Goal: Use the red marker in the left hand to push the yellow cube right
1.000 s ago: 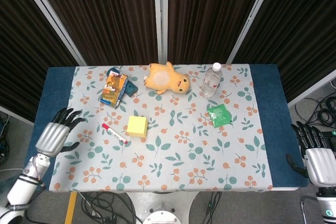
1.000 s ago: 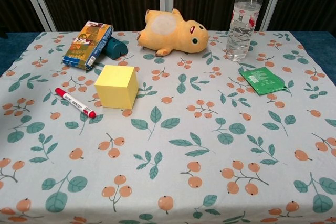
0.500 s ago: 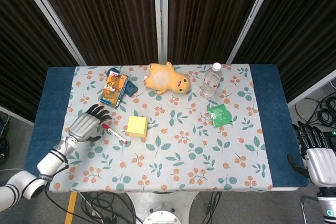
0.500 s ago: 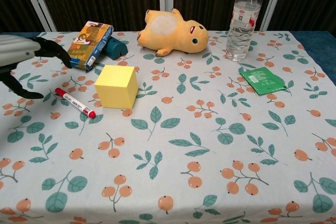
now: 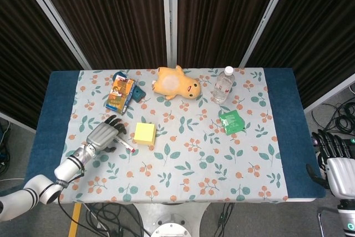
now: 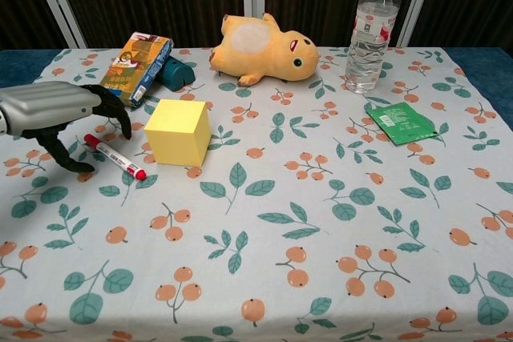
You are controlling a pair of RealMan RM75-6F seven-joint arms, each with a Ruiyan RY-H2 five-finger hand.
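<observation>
Table (image 6: 337,278) first: yellow cube (image 6: 178,131) sat left of centre, unpushed. Left hand (image 6: 60,114) hovered over the red marker (image 6: 115,157), fingers spread, gripping nothing. Marker lay flat just left of the cube. Grasp and push both remained, I'd say.

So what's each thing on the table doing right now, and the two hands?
left hand: open, fingers over the marker, holding nothing
right hand: off the table, idle
red marker: capped, lying flat
yellow cube: resting, untouched
water bottle: upright, capped
plush toy: lying down
green packet: flat
</observation>
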